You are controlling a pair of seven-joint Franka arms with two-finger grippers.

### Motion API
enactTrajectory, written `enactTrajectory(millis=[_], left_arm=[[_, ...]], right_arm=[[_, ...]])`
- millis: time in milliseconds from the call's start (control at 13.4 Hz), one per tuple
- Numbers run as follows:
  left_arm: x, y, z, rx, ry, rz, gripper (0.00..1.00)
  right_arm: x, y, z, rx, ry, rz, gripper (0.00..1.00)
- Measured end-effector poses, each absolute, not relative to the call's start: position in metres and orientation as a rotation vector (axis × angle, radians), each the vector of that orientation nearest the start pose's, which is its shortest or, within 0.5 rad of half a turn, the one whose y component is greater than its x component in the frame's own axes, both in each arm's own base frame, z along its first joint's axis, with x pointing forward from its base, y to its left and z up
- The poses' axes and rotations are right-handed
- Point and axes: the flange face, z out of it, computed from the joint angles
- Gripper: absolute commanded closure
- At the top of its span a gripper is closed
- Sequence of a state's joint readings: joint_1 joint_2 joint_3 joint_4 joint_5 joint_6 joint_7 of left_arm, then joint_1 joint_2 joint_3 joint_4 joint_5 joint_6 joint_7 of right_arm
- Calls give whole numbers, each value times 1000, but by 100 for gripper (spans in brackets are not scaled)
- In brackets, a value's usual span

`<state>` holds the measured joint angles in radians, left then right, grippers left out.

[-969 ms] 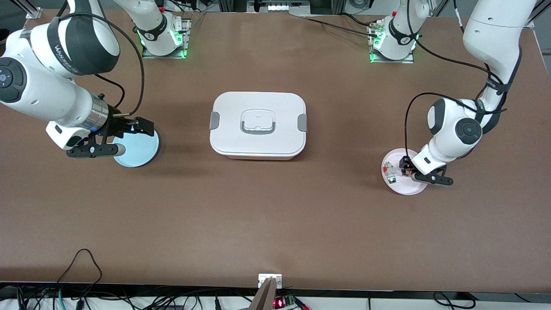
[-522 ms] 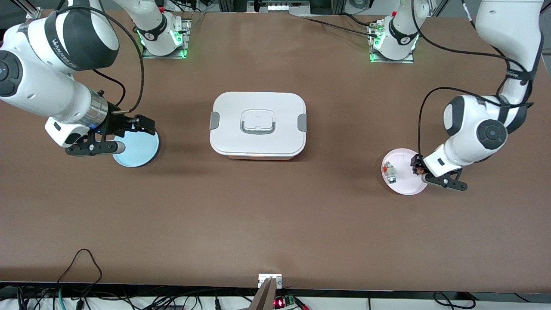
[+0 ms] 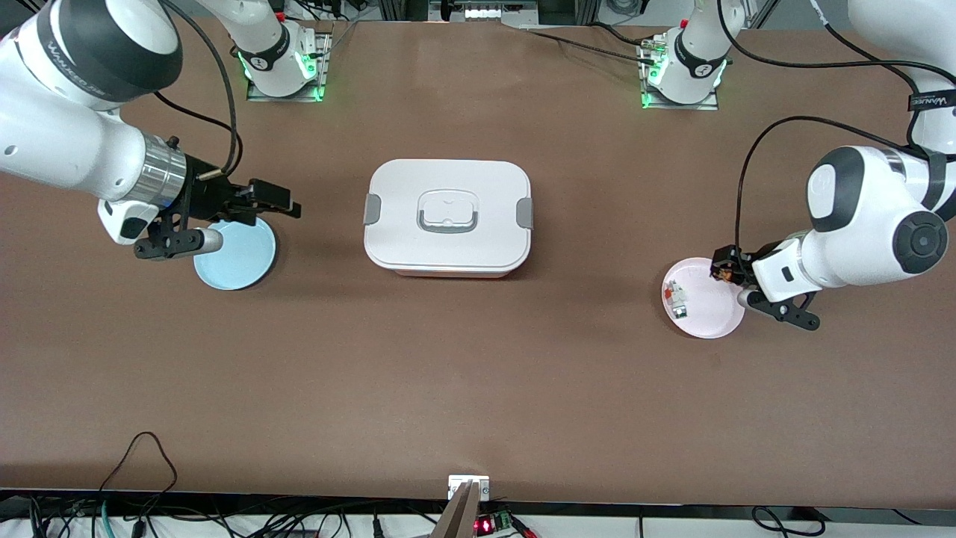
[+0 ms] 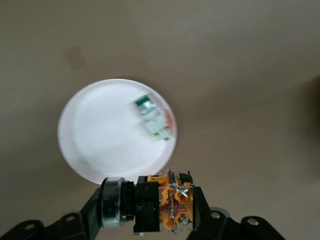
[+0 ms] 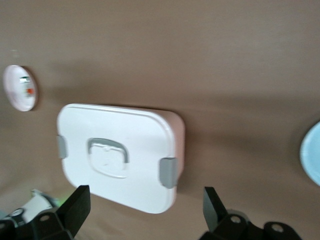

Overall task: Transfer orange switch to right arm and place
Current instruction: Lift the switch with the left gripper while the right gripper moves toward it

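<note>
One orange switch (image 4: 162,207) held crosswise in left gripper (image 3: 726,269) jaws, seemingly horiz.; right gripper (image 3: 258,203) jaws wide.

Smooth plastic box (image 3: 447,217) on matt brown table (image 3: 478,388).

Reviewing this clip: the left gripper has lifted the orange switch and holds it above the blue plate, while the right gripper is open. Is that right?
Not quite. The left gripper holds the orange switch above the pink plate, not the blue plate; the left wrist view shows the pink plate below it with small pieces on it. The right gripper is indeed open, over the blue plate's edge.
</note>
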<state>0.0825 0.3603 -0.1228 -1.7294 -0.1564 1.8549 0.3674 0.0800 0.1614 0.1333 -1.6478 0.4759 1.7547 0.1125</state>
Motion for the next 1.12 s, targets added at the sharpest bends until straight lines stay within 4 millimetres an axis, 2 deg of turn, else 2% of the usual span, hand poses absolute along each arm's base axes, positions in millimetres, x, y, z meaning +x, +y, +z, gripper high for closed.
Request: enactTrajectory(millis=[149, 298, 671, 894, 1118], left_arm=[[622, -44, 364, -3388, 612, 352, 72], [621, -67, 375, -3467, 646, 332, 72], [618, -142, 443, -3704, 819, 216, 77], [621, -184, 488, -3858, 1111, -38, 76], [626, -204, 500, -3911, 1558, -495, 76]], right_arm=[[587, 173, 525, -2546, 36, 199, 0], [587, 180, 529, -2444, 66, 217, 0], [589, 192, 536, -2234, 130, 257, 0], [592, 198, 532, -2093, 181, 296, 0], [596, 203, 522, -1974, 231, 339, 0]])
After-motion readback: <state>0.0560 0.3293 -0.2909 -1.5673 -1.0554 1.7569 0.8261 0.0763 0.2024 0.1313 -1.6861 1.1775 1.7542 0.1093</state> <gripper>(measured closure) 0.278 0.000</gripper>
